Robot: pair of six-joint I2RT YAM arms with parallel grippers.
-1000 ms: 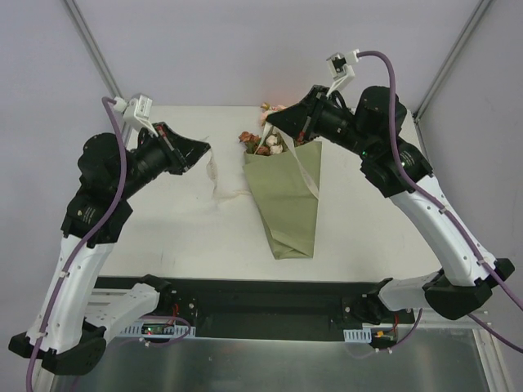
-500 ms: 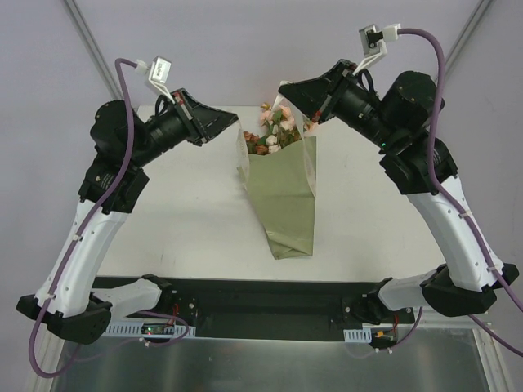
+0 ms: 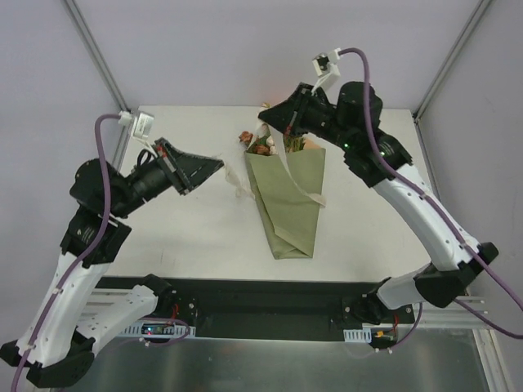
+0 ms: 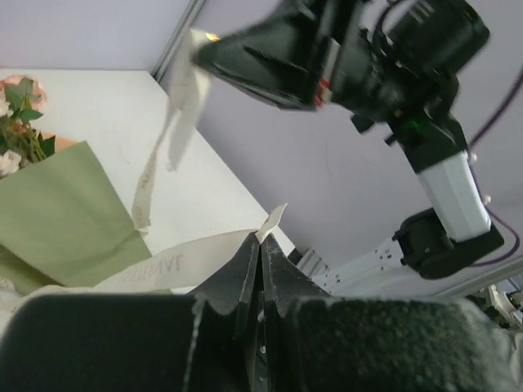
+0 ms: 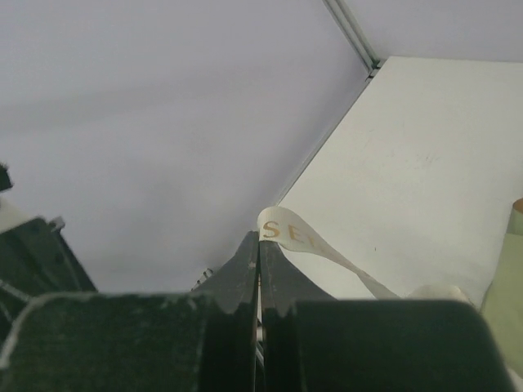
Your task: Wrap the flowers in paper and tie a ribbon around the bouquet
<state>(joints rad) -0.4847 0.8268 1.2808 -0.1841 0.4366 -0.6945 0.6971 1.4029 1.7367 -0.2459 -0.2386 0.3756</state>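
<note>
At counter (image 3: 180,224) centre, the bouquet (image 3: 274,184) lies wrapped: tip of the paper (image 3: 288,224) cone toward 6 o'clock, flowers (image 3: 263,144) toward 12 o'clock. The left pincer (image 3: 219,162), at 9 o'clock of the blooms, is clenched on one end of the ribbon (image 3: 301,180). The right pincer (image 3: 263,120), at 12 o'clock, is clenched on the other. Wrapping appears complete and tying is in hand. The next move likely calls for crossing both ends over the cone under tension.
</note>
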